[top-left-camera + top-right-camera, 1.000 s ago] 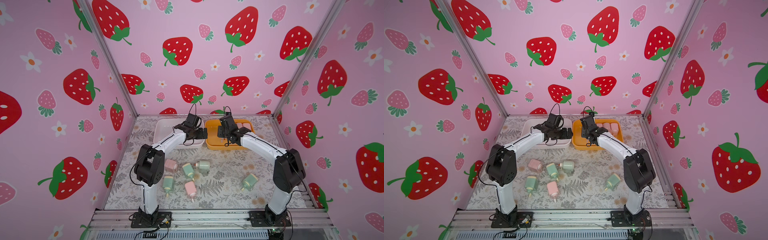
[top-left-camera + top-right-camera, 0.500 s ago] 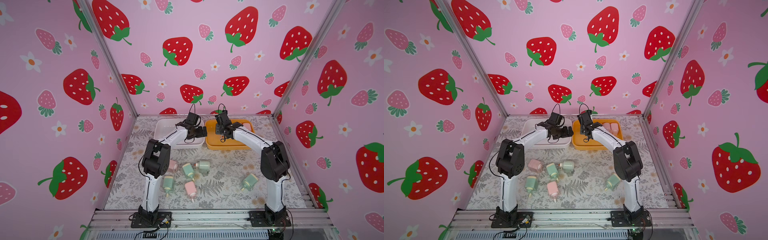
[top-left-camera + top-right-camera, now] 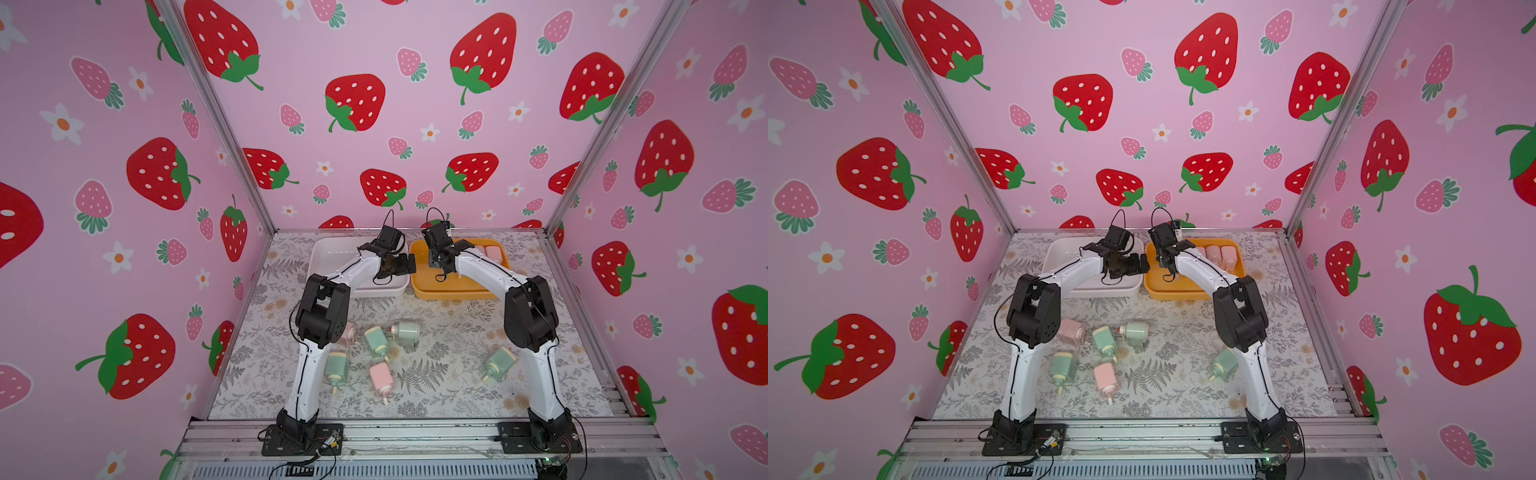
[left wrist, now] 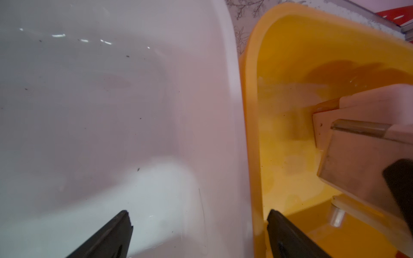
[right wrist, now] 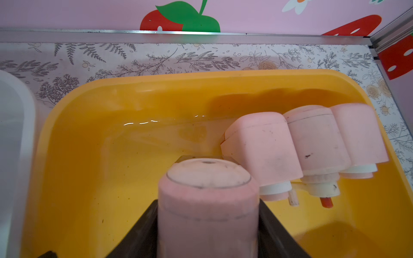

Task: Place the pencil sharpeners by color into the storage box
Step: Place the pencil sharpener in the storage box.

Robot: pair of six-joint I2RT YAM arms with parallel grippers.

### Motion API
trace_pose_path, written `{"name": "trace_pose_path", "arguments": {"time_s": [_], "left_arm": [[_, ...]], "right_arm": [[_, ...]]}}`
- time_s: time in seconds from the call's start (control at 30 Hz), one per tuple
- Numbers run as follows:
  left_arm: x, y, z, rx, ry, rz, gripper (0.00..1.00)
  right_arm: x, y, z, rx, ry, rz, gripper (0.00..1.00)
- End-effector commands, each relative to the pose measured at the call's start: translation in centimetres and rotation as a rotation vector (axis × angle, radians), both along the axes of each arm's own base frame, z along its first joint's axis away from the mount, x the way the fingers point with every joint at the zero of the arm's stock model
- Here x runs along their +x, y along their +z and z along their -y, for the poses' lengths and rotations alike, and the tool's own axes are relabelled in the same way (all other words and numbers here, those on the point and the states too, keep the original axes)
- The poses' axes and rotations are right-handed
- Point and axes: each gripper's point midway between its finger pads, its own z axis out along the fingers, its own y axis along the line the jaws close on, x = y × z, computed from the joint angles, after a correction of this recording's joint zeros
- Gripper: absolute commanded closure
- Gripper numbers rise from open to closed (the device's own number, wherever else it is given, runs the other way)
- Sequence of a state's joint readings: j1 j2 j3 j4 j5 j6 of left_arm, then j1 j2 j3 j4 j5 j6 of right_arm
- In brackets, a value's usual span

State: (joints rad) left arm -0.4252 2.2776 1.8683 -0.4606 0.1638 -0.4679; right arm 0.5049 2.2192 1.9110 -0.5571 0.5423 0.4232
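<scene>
The fingers (image 5: 138, 234) of the right gripper (image 5: 208, 202) were holding 1 pink pencil sharpener (image 5: 207, 216) tight at the bottom middle of the frame, over the orange box (image 5: 67, 107), where 3 more pink sharpeners (image 5: 312, 143) lay side by side, touching, at the middle right. The fingers (image 4: 111, 236) of the left gripper (image 4: 198, 212) were wide apart and held nothing, at the bottom of the frame, above where the white box (image 4: 111, 111) met the orange one. In both top views 4 green sharpeners (image 3: 376, 340) and 2 loose pink sharpeners (image 3: 381, 378) lay on the table (image 3: 449, 399) in the lower middle of the frame.
</scene>
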Motion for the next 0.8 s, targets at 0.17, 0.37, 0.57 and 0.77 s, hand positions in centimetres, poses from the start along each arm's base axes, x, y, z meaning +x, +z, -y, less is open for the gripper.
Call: {"name": "trace_pose_path", "arguments": {"time_s": [0.17, 0.37, 0.57, 0.77], "left_arm": [[1.0, 0.6, -0.3, 0.018, 0.006, 0.020, 0.01], [1.0, 0.2, -0.4, 0.027, 0.001, 0.011, 0.00], [1.1, -0.2, -0.7, 0.030, 0.007, 0.000, 0.01], [1.2, -0.5, -1.5, 0.056, 0.030, -0.002, 0.00]], "right_arm": [[1.5, 0.4, -0.3, -0.022, -0.022, -0.002, 0.85], [2.5, 0.1, -0.7, -0.042, -0.012, -0.008, 0.74], [2.8, -0.8, -0.2, -0.096, -0.012, -0.018, 0.71], [2.9, -1.8, 0.3, -0.124, -0.007, -0.041, 0.68]]}}
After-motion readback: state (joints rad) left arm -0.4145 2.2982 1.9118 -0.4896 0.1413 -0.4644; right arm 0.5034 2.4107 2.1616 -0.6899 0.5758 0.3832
